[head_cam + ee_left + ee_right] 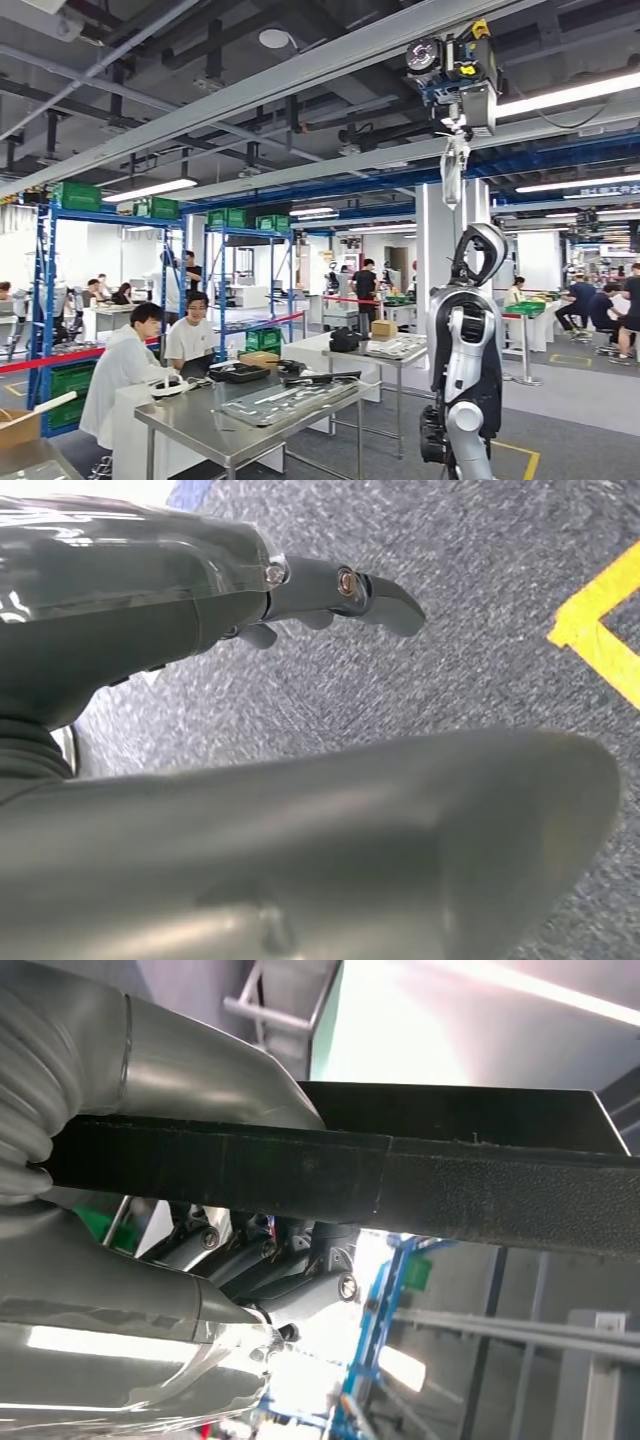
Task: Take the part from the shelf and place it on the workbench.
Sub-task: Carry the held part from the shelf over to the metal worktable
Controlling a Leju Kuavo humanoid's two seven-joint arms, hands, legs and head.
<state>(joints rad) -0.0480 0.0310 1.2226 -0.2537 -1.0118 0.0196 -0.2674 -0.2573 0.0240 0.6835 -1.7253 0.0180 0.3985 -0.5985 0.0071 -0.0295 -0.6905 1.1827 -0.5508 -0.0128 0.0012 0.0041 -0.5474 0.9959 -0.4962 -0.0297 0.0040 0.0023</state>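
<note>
Carrying now, I judge: my left hand (332, 595) hangs released over the floor (468, 650), while my right hand (249, 1260) grips the black part (423, 1175). Next I need the worktop (226, 425) closer, then set it down.

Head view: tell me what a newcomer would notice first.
A second humanoid robot stands at the right, hanging from an overhead hoist. Left of it are steel workbenches with trays, two seated people in white and blue shelves with green crates behind.
</note>
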